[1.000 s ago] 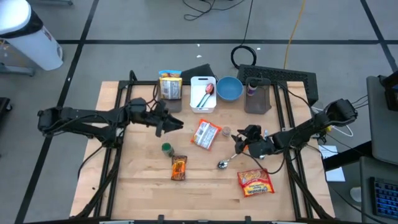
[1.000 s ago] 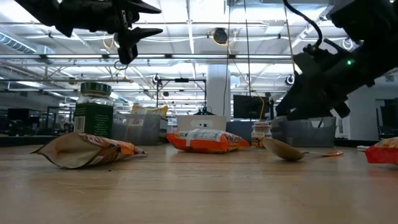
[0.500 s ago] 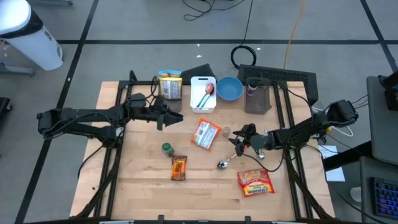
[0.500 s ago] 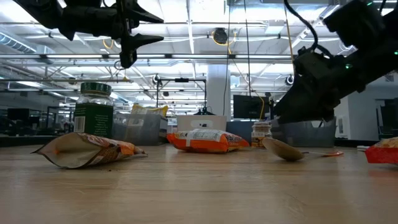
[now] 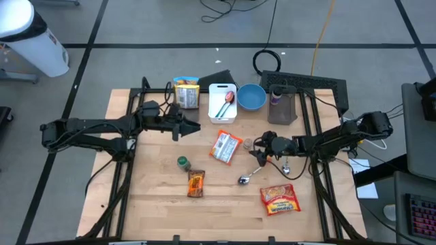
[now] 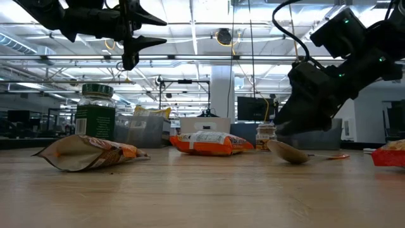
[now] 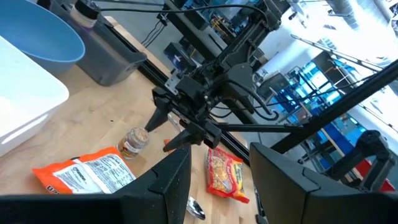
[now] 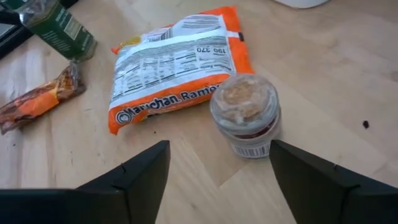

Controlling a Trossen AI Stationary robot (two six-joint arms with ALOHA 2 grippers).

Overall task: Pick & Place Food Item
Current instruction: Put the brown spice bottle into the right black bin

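**A:** What's changed from a second ago?

**B:** The right gripper [image 5: 257,154] has been swung toward the middle of the table and its jaws have been spread wider. Nothing is held in it. It's now pointed at the small jar [image 8: 246,114], which is seen right between its fingers [image 8: 134,177] in the right wrist view but isn't touched. The left gripper [image 5: 191,126] has been moved back a bit toward the far side; it's kept up off the table, partly open, nothing gripped.

**A:** Containers?

**B:** A white tray [image 5: 223,103] at the far edge is loaded with a red-tipped utensil. The blue bowl [image 5: 251,96] beside it looks empty. A grey bin [image 5: 282,105] is parked next to that, with a small bottle at its far rim. The small jar is filled with something brownish, lid on, standing upright just beside the ramen packet [image 5: 225,146].

**A:** Room to move?

**B:** Open wood is left along the near edge. A green-lidded jar [image 5: 182,162], a snack bag [image 5: 196,183], a spoon [image 5: 245,178] and a red packet [image 5: 280,199] are scattered mid-table, the first two close together.
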